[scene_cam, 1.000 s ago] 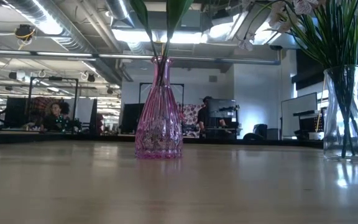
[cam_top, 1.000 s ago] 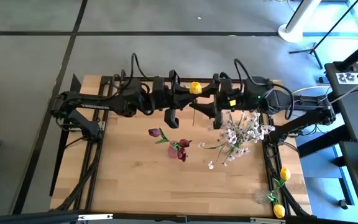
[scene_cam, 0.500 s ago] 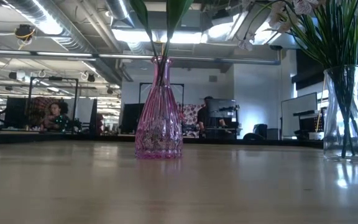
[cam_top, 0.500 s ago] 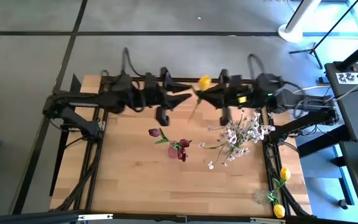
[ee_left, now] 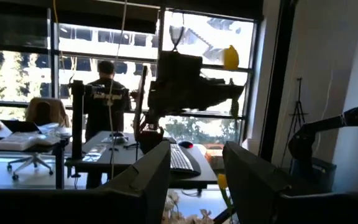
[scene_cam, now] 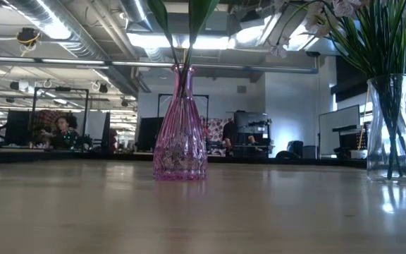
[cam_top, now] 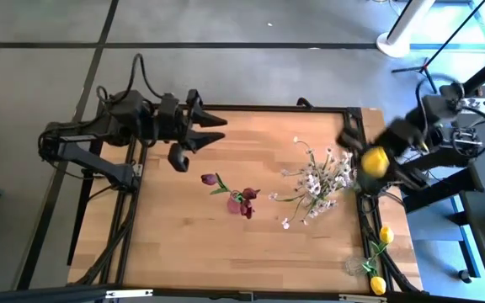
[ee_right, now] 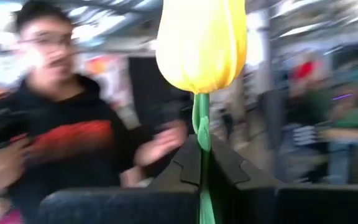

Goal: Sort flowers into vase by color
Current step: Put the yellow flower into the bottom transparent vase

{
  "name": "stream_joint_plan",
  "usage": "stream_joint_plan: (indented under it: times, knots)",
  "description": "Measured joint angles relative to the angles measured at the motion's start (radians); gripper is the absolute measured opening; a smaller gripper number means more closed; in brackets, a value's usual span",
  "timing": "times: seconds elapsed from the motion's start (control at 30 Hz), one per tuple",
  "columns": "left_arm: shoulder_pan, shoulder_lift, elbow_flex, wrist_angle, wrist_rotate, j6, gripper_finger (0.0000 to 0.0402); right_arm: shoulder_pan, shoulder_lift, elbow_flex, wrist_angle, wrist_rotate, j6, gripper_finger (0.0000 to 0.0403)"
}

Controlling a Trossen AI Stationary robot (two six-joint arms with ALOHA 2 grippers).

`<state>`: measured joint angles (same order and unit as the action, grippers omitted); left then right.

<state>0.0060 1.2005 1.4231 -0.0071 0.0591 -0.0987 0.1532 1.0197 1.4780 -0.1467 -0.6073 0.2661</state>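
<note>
Right gripper [ee_right: 199,163] is clamped tight on the green stem of a yellow tulip [cam_top: 375,162], holding it up at the table's [cam_top: 183,244] right edge, just beside the white-pink spray [cam_top: 318,181]. Left gripper [cam_top: 211,133] hangs at the far left corner, fingers partly open, nothing between them. Maroon tulips [cam_top: 241,200] stand mid-table in the pink vase [scene_cam: 180,127]; two more yellow tulips [cam_top: 382,259] sit near right.

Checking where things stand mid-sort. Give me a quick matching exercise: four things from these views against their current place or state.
Things:
1. yellow tulip
2. left gripper
3. maroon tulips
4. white-pink sprays

States:
A. in the clear vase
B. open, holding nothing
C. clamped in the right gripper
D. in the pink vase

Pairs: 1-C, 2-B, 3-D, 4-A
</note>
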Motion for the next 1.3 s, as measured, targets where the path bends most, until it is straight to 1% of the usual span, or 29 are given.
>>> stream_joint_plan:
  times: [0.1, 0.17, 0.3, 0.37, 0.47, 0.53, 0.67, 0.77, 0.9, 1.1, 1.2, 1.3]
  knots:
    - [0.0, -0.003, -0.001, -0.002, -0.038, 0.004, 0.0146, 0.143, -0.008, -0.001, -0.06, -0.009, 0.002, 0.0005]
    - [0.0, -0.005, -0.001, 0.001, -0.066, 0.003, 0.0146, 0.248, -0.015, -0.003, -0.079, 0.027, 0.015, 0.0007]
    - [0.0, -0.004, -0.001, -0.002, -0.094, 0.003, 0.0146, 0.455, -0.02, -0.001, -0.096, 0.146, 0.041, 0.0007]
    - [0.0, -0.004, -0.001, -0.002, -0.094, -0.013, 0.0146, 0.558, -0.021, -0.001, -0.162, 0.206, 0.041, 0.0005]
    - [-0.002, -0.005, -0.001, -0.006, -0.091, -0.09, 0.0146, 0.704, -0.019, -0.003, -0.261, 0.326, 0.039, 0.0006]
    - [-0.007, -0.004, -0.001, -0.009, -0.073, -0.102, 0.0146, 0.794, -0.019, -0.003, -0.277, 0.4, 0.023, 0.0007]
    - [-0.011, 0.0, -0.001, -0.009, 0.002, -0.101, 0.0146, 0.956, -0.027, -0.003, -0.305, 0.532, -0.035, 0.0004]
    - [-0.026, 0.0, -0.001, -0.008, 0.04, -0.102, 0.0146, 1.058, -0.048, -0.047, -0.311, 0.639, -0.064, 0.0005]
    - [-0.051, 0.0, -0.001, -0.003, 0.043, -0.102, 0.0146, 1.132, -0.107, -0.201, -0.228, 0.704, -0.084, 0.0007]
    - [-0.067, 0.0, -0.001, 0.0, 0.04, -0.102, 0.0146, 1.136, -0.23, -0.441, 0.0, 0.737, -0.083, 0.0005]
    - [-0.067, 0.0, -0.001, 0.0, 0.037, -0.102, 0.0146, 1.136, -0.259, -0.526, 0.048, 0.759, -0.083, 0.0005]
    - [-0.067, 0.0, -0.001, -0.001, 0.036, -0.102, 0.0146, 1.135, -0.27, -0.584, 0.051, 0.773, -0.075, 0.0005]
